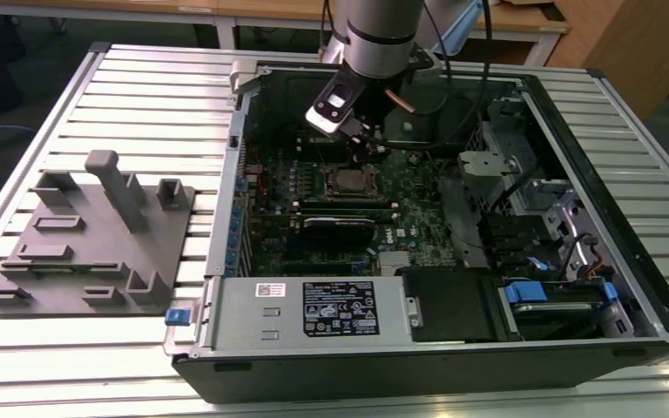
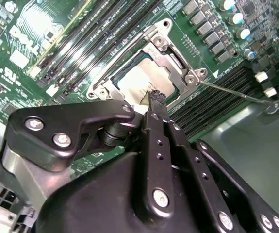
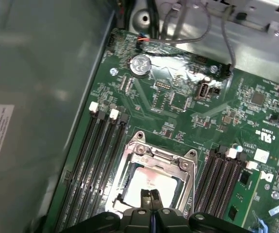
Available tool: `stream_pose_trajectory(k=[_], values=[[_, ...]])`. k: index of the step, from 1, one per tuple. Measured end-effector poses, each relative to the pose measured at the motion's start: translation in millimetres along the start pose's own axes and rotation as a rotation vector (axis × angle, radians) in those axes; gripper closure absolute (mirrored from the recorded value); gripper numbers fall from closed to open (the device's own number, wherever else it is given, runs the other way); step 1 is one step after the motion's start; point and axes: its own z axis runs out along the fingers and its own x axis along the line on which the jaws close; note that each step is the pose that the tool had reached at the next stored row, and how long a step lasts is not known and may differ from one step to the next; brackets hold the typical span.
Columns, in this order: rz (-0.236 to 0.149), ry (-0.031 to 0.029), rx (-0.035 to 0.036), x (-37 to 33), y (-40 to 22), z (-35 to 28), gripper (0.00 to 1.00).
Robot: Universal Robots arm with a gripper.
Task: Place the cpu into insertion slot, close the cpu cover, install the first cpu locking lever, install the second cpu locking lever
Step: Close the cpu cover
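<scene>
Above the green motherboard [image 1: 410,207], at twelve o'clock from the grey power supply box [image 1: 253,315] in the exterior view, your black two-finger gripper [image 1: 364,139] hovers pinched closed and empty over the small silver-grey square cpu [image 3: 146,178], seated in the metal-rimmed insertion slot [image 1: 334,183] under the thin silvery cpu cover [image 3: 144,151]. Judge it light, rigid, fragile: take edges only.

Slatted silver aluminium worktop [image 1: 137,78] carries an open black tower computer case [image 1: 428,379]; grey moulded fixture block with upright pegs [image 1: 91,252] lies beside it, toward the exterior view's left; grey metal power supply box with black label [image 1: 311,309] sits along the case's near wall; small blue plastic tab [image 1: 177,315] just beside it. Green circuit board [image 3: 178,102] bears a round silver coin cell [image 3: 140,65]; long black memory slots with white clips [image 3: 93,145] run in parallel.
</scene>
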Motion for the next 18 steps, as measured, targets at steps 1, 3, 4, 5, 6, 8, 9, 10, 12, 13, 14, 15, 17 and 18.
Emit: stream_pose_trajectory(k=[1, 3, 4, 5, 6, 8, 9, 10, 12, 13, 14, 15, 17, 18], values=[[-0.016, 0.0000, 0.0004, 0.0, 0.0, 0.1, 0.89], [-0.048, -0.0002, 0.0012, 0.0, 0.0, 0.2, 0.89], [-0.064, -0.0002, 0.0016, 0.0, 0.0, 0.2, 0.89], [-0.080, -0.0003, 0.0020, 0.0, 0.0, 0.3, 0.89], [-0.096, -0.0004, 0.0025, 0.0, 0.0, 0.3, 0.89], [-0.129, -0.0005, 0.0034, 0.0, 0.0, 0.3, 0.89], [-0.147, -0.0006, 0.0039, 0.0, 0.0, 0.3, 0.89], [-0.164, -0.0007, 0.0043, 0.0, 0.0, 0.4, 0.89], [-0.199, -0.0008, 0.0052, 0.0, 0.0, 0.4, 0.89], [-0.218, -0.0009, 0.0057, 0.0, 0.0, 0.4, 0.89], [-0.236, -0.0009, 0.0062, 0.0, 0.0, 0.4, 0.89], [-0.252, -0.0010, 0.0066, 0.0, 0.0, 0.4, 0.89], [-0.286, -0.0011, 0.0075, 0.0, 0.0, 0.5, 0.89], [-0.302, -0.0012, 0.0079, 0.0, 0.0, 0.5, 0.89]])
